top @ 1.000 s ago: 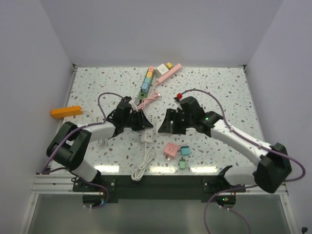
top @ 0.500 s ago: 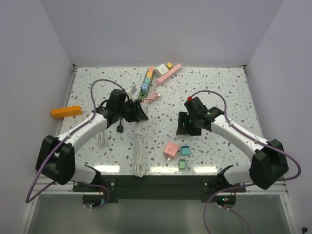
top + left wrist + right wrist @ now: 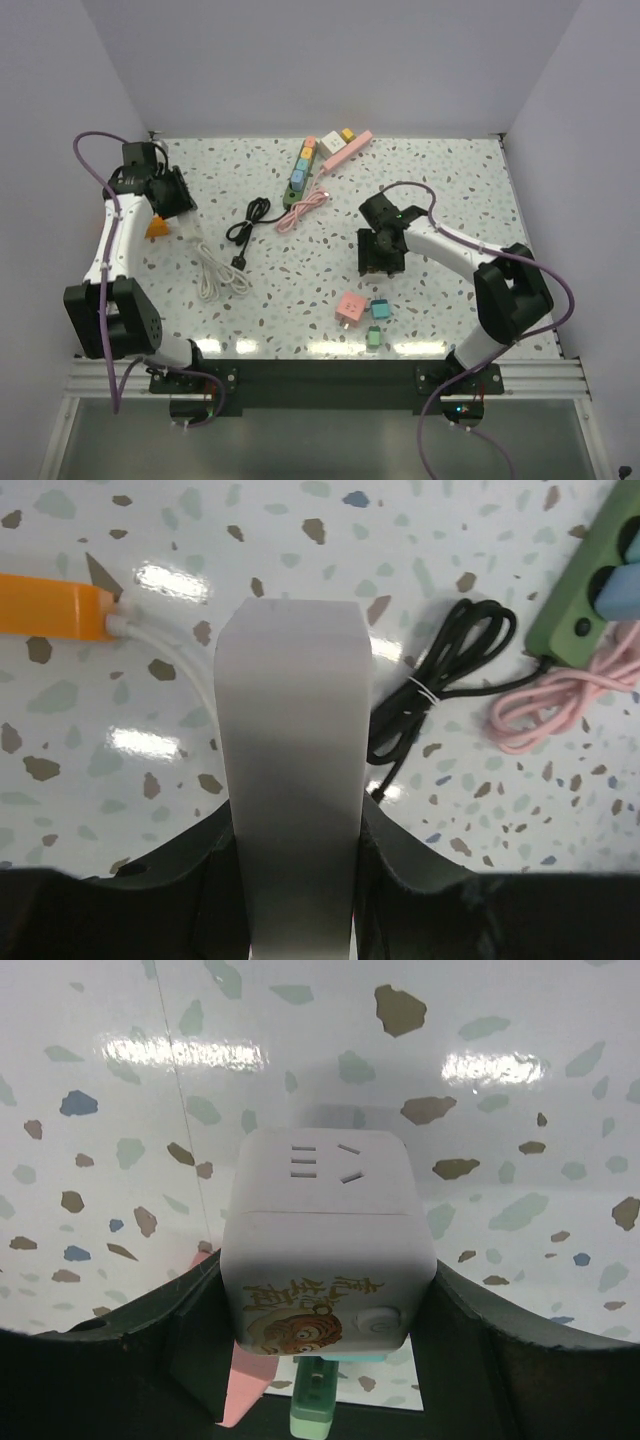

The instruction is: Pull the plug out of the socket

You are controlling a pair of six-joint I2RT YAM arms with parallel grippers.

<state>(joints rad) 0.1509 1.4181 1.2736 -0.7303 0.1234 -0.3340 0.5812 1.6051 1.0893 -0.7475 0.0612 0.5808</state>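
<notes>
left hand (image 3: 170,200) was seen clamped on a flat white socket (image 3: 292,760), which was held out past its fingers above the table (image 3: 450,180). an orange power strip (image 3: 50,605) was found ahead to its left, with a white cord (image 3: 165,645) led from it under the socket; a coiled black cable (image 3: 440,680) was found ahead to its right. right hand (image 3: 380,252) was seen closed on the white cube plug (image 3: 325,1230), well apart from the socket, its slots shown on the face turned away from the hand. a pink block (image 3: 250,1385) was seen on the table just beneath it.
</notes>
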